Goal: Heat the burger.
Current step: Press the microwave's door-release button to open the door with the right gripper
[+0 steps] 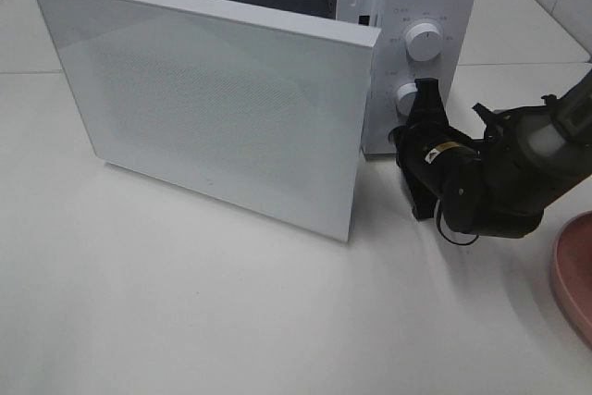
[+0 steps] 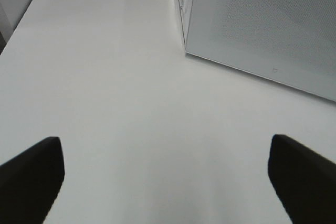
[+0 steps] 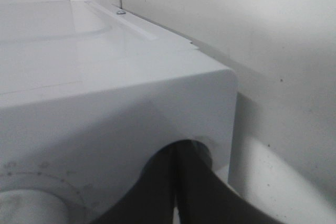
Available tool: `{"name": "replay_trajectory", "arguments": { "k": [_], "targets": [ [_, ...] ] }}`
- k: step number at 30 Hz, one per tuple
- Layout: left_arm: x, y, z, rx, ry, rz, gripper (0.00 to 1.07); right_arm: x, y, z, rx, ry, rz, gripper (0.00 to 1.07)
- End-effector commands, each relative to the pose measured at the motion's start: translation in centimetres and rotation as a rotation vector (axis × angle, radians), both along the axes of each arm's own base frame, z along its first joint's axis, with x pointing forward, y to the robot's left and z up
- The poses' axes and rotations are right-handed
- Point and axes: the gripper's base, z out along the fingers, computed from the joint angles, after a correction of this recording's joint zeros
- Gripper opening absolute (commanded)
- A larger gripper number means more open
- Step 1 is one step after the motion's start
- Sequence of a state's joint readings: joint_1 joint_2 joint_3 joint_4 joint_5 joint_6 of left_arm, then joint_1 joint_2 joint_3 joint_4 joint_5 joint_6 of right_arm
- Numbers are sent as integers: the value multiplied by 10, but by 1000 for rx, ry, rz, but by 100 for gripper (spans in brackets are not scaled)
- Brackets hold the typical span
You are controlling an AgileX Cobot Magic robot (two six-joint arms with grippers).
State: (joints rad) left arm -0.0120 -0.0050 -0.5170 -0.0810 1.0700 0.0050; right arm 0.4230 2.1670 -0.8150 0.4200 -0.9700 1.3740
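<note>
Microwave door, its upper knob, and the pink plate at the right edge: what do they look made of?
Microwave door: glossy white panel, likely glass or glazed plastic; it reflects light and shows a fine dot mesh beneath. Upper knob: white, smooth, probably moulded plastic. Pink plate: dull, even pink with a raised rim; plastic or ceramic, cannot tell.

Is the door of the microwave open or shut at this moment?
Open. The microwave door stands swung out at an angle, its free edge well forward of the control panel.
</note>
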Motion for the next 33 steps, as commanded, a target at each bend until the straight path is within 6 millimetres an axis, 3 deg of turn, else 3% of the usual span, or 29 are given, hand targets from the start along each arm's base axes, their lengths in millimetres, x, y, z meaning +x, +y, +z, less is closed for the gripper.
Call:
{"name": "replay_trajectory", "arguments": {
  "k": [1,14,25,33],
  "targets": [
    [-2,0,0,-3,-15,-10,98,31,-11,54,17,-449,-102,0],
    [-2,0,0,-3,-15,-10,98,29,-5,46,49,-362,-46,0],
    [-2,0,0,-3,-15,-10,98,-2,3,18,101,-178,1,0],
    [-2,0,0,-3,-15,-10,98,-15,1,21,97,-113,38,0]
  ]
}}
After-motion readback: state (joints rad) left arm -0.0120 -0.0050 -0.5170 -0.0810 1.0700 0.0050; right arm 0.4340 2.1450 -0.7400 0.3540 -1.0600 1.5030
